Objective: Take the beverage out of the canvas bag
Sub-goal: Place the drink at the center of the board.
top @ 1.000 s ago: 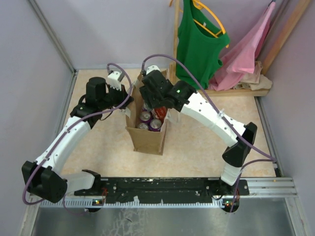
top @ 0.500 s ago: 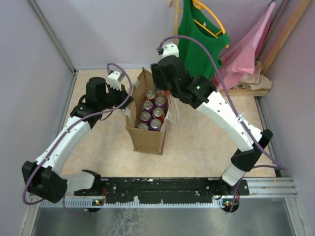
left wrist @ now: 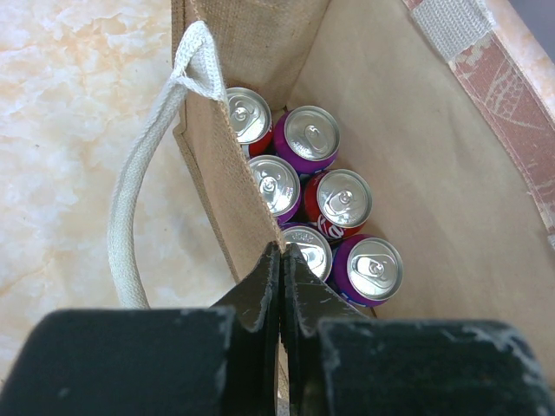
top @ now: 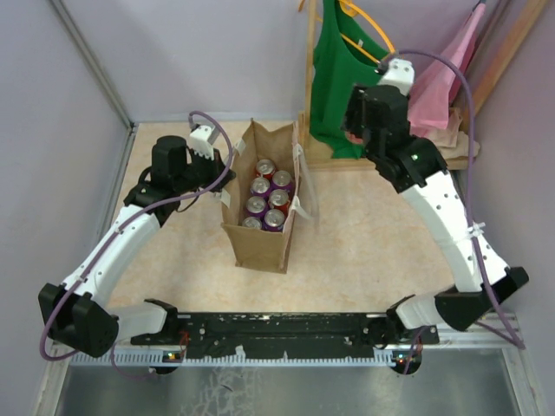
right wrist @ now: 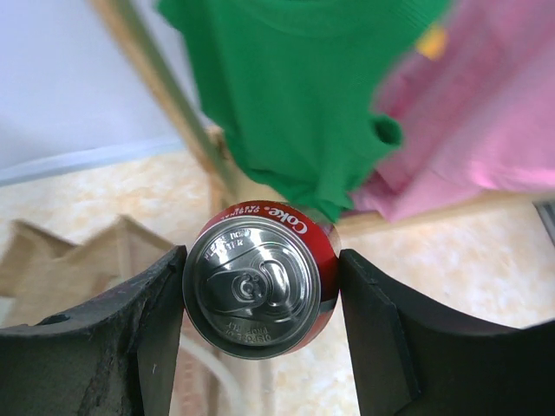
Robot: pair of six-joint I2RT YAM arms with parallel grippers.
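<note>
Top view: right arm raised and stretched far-right, right gripper (top: 350,136) by the green shirt (top: 345,82), well apart from the canvas bag (top: 260,238), left gripper (top: 227,165) at its left rim; left wrist: jaws pinched on that wall, six cans (left wrist: 344,198) inside; right wrist: jaws clamp a Coke can (right wrist: 260,290), outside the bag.

coke can (right wrist: 258,290) in right pincer (right wrist: 260,299), right of canvas bag (top: 258,248)
</note>
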